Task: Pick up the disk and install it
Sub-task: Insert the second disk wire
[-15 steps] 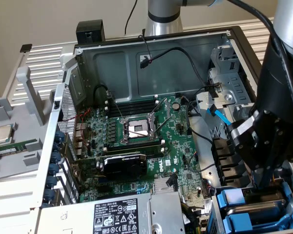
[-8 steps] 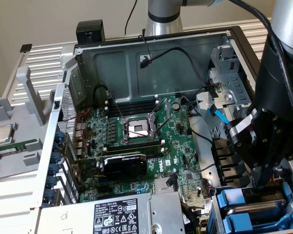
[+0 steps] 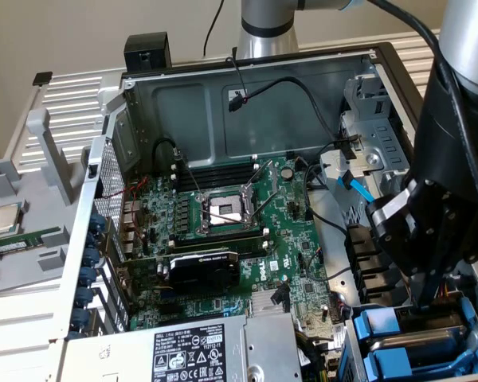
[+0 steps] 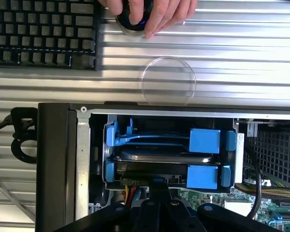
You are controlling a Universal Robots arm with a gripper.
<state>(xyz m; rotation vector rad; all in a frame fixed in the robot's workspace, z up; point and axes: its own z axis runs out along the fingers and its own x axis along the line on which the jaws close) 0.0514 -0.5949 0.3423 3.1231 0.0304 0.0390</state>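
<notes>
Exterior view, from its left: small square chip (image 3: 4, 219) lying on a grey tray (image 3: 32, 270) outside the open computer case (image 3: 247, 103); then the motherboard (image 3: 223, 211) with an empty socket, a black card (image 3: 203, 269), and the labelled power supply (image 3: 191, 354) at the near edge. At the far right, the black gripper (image 3: 425, 301) reaching down into the drive bay, clenched, tip at the edge of the disk (image 3: 382, 325).

Wrist view, not given by the other: a keyboard (image 4: 38, 29), a person's hand (image 4: 154, 12) on a round knob, and the bay from above, with the disk (image 4: 201, 176) seated in the slot nearest the gripper (image 4: 159, 191) and a second blue-framed drive (image 4: 204, 141) in the slot beyond.

Disk lying with its long axis along the case's side wall, blue tab end toward the exterior view's left.

Hard to tell whether anything is pinched between the shut fingers. Label not visible; most of the silver body hidden inside the bay.
</notes>
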